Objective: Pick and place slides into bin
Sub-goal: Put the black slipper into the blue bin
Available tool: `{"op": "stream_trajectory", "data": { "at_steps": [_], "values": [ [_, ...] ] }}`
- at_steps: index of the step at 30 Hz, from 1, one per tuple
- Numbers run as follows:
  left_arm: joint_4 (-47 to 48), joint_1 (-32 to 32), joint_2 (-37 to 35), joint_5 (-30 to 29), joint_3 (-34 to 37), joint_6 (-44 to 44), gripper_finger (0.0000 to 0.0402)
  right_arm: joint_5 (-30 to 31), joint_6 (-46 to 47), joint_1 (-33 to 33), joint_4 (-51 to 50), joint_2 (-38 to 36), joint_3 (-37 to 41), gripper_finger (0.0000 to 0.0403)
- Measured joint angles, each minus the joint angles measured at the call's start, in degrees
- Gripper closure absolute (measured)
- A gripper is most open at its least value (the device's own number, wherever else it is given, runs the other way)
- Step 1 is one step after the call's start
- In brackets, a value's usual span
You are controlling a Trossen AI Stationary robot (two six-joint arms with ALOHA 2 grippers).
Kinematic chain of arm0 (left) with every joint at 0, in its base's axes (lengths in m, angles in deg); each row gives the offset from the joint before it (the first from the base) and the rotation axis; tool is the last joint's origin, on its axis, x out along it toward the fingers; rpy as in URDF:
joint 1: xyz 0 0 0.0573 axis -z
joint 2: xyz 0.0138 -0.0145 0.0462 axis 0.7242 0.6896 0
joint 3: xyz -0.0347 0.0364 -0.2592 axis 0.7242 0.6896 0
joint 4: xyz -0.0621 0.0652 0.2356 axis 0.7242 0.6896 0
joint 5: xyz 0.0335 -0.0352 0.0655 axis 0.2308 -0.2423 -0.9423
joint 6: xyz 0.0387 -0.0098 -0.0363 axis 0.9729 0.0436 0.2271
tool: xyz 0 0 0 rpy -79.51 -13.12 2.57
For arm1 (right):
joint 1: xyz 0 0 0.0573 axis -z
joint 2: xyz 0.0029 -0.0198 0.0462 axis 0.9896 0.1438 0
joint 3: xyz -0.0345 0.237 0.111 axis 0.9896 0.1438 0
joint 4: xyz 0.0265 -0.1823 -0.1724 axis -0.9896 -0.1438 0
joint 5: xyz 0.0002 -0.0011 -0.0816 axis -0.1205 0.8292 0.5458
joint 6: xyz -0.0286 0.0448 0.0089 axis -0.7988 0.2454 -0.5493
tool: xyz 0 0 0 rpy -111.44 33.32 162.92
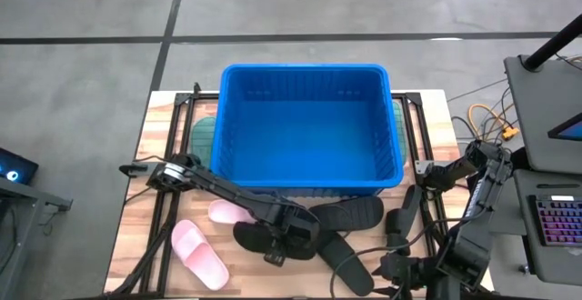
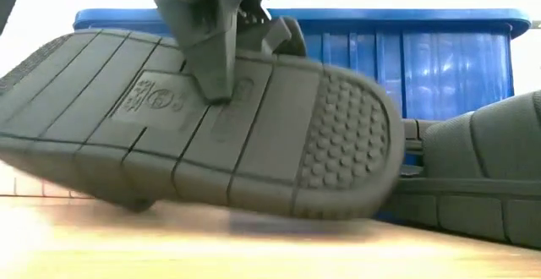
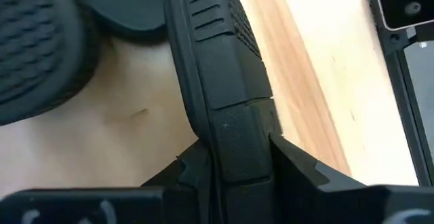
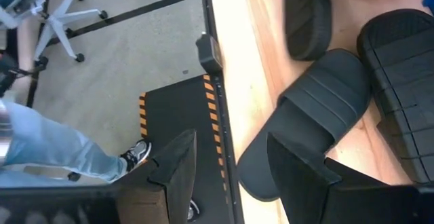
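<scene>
I have the left gripper [image 1: 275,248] clamped on the edge of a black slide [image 2: 194,127], which hangs tilted with its sole side-on just in front of the bin [image 1: 305,127], barely off the table [image 1: 164,191]. My worry is that the pinch is narrow, so the sandal could pivot, slip, or catch the bin's rim on the way over. The right gripper [image 4: 227,166] waits partly open and empty off the bin's front right corner, above another black slide [image 4: 308,132].

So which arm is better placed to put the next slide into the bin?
Left: its pincer is shut on a black foam slide, tilted off the table beside the big blue plastic bin. The right pincer is open and empty at the table's edge.
</scene>
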Motion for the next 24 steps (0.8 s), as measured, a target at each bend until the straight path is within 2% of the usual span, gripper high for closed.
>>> {"op": "stream_trajectory", "data": {
  "at_steps": [3, 10, 19, 21, 24],
  "values": [
    [4.25, -0.02, 0.0, -0.4, -3.98, 0.48, 0.0325, -0.82, -0.02, -0.09, -1.16, -0.06, -1.92, 0.0232],
    [10.36, 0.59, -0.21, -0.63, -13.75, 0.35, 0.0328, -2.26, -0.69, -0.46, -1.6, -0.4, -7.01, 0.0232],
    [18.93, 2.54, -0.46, -10.94, -29.57, 1.33, 0.033, -2.65, 1.77, -4.01, -1.56, -2.63, -10.53, 0.0232],
    [17.38, 3.16, -0.93, -12.48, -31.6, 1.06, 0.033, -2.17, 2.58, -4.67, -1.45, -3.03, -10.87, 0.0232],
    [11.45, 4.13, -4.72, -12.82, -29.91, -0.36, 0.0331, -0.4, 3.43, -5.64, -1.4, -3.42, -10.87, 0.0232]
  ]
}}
